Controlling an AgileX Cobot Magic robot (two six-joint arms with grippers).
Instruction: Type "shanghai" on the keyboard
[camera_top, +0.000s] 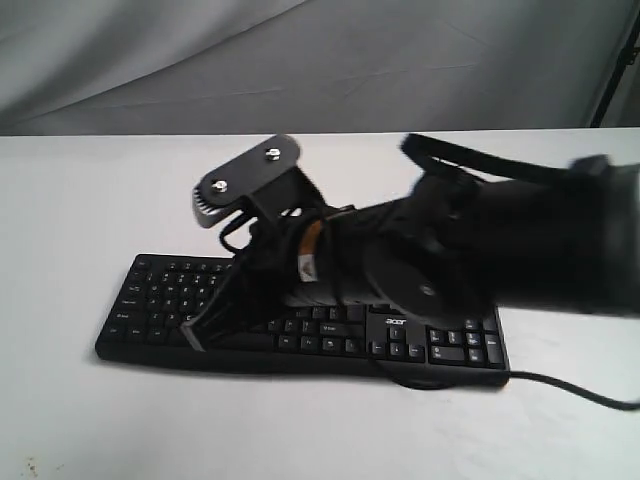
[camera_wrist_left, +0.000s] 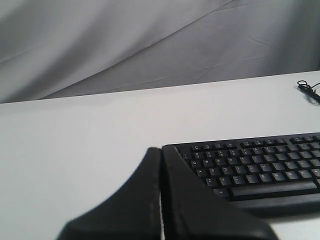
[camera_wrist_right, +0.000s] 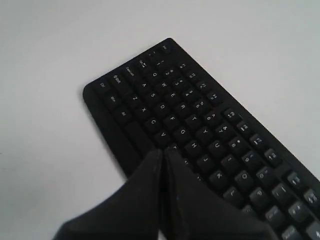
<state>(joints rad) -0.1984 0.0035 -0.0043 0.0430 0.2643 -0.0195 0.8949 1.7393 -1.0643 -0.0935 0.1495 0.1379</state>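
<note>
A white worktop (camera_top: 80, 200) backed by grey cloth (camera_top: 200, 60) carries the keyboard (camera_top: 160, 290) lengthwise near its front edge. The right end effector (camera_wrist_right: 164, 151), fingers (camera_wrist_right: 142, 187) pressed together, sits over the lower letter rows; the left end effector (camera_wrist_left: 161, 150), likewise closed, is held well short of the keyboard.

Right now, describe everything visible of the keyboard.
The keyboard is wide, black and plastic-looking, with white-lettered keys. In the exterior view it has a number pad at its right end and a small white logo. It lies flat on the white table. A thin black cable from the right arm hangs across its right end. The right claw, shut, points at its lower key rows; contact cannot be told.
</note>
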